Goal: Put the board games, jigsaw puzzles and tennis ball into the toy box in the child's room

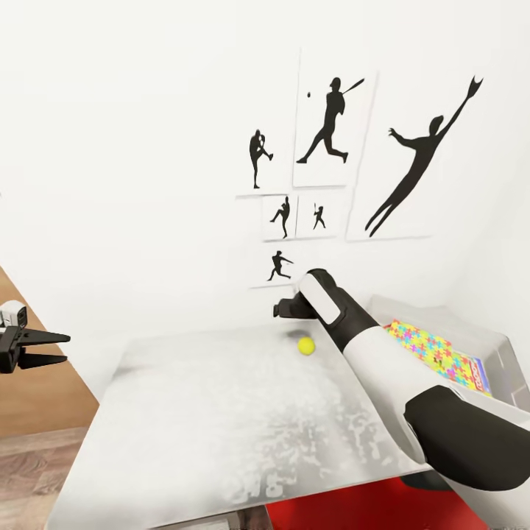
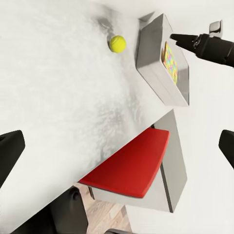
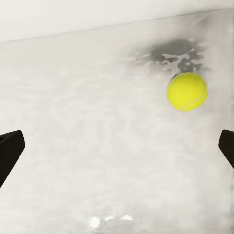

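The yellow-green tennis ball [image 1: 306,345] [image 2: 117,44] [image 3: 186,91] lies on the pale grey table [image 1: 221,412] near the wall. My right gripper [image 1: 283,309] [image 3: 117,151] hovers just above and behind it, open, nothing between its fingers. To the ball's right stands the light-grey toy box [image 1: 449,318] [image 2: 156,58] with a colourful jigsaw puzzle [image 1: 430,352] [image 2: 170,61] lying inside. A red and blue printed edge [image 1: 480,377] shows under the puzzle; whether it is a board game I cannot tell. My left gripper [image 1: 65,349] [image 2: 117,151] hangs open off the table's left side. The bed is out of view.
A red chair seat [image 1: 346,508] [image 2: 131,163] is tucked under the table's near edge. The white wall with black baseball silhouettes [image 1: 331,132] rises right behind the table. Wooden floor [image 1: 37,412] lies to the left.
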You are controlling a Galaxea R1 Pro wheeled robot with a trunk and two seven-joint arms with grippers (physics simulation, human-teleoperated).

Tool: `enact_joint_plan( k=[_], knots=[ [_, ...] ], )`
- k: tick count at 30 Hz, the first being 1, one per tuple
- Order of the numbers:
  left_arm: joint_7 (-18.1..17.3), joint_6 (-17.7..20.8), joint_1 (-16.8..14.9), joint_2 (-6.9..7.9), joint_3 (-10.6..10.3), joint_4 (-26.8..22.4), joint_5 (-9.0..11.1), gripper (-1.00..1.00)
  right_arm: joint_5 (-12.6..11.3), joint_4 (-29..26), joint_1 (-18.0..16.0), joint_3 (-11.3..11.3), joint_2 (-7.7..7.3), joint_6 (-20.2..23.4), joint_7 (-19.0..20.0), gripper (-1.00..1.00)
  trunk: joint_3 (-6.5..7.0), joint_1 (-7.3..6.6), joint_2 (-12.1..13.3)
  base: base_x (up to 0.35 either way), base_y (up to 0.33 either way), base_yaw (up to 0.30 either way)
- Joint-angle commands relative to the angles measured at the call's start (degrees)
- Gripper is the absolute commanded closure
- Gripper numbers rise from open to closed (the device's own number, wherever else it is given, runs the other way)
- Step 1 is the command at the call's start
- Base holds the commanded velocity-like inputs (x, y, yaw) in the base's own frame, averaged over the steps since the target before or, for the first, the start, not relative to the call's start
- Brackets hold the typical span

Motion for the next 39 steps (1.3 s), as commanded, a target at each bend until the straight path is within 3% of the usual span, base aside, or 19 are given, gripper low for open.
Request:
enact_joint_plan(
  k=[1, 5, 11, 16, 23, 39],
  knots=[
    [-0.2, 0.2, -0.3, 0.07, -0.4, 0.1, 0.2, -1.0, -0.1, 0.0, -0.2, 0.2, -0.39, 0.1, -0.6, -1.0, -0.23, 0.04, -0.1, 0.0, 0.0, 0.0],
    [-0.2, 0.2, -0.3, 0.11, -0.4, 0.1, 0.2, -1.0, 1.7, 0.0, -0.4, -0.1, -1.89, 0.2, -0.7, -1.0, -0.61, 0.04, -0.1, 0.0, 0.0, 0.0],
    [-0.4, 0.2, -0.3, 0.2, -0.1, 0.0, 0.2, -1.0, 2.2, 0.0, -0.4, -0.2, -2.41, 0.1, -1.0, -1.0, -1.17, 0.04, -0.1, 0.0, 0.0, 0.0],
    [-2.8, 0.2, -0.3, 0.44, 0.1, 0.1, 0.2, -1.0, 2.4, 0.4, -0.4, -0.3, -2.48, -0.1, -1.8, -1.0, -1.64, 0.04, -0.1, 0.0, 0.0, 0.0],
    [-9.0, 0.2, -0.3, 3.62, 0.9, -1.7, 0.2, -1.0, 2.4, 0.5, -0.4, -0.3, -2.42, -0.4, -2.0, -1.0, -2.29, 0.04, -0.1, 0.0, 0.0, 0.0],
    [-10.2, 0.2, -0.3, 5.44, 0.9, -2.3, 0.1, -1.0, 2.4, 0.5, -0.4, -0.4, -2.48, -0.6, -2.1, -1.0, -3.79, 0.04, -0.1, 0.0, 0.0, 0.0]
  ],
)
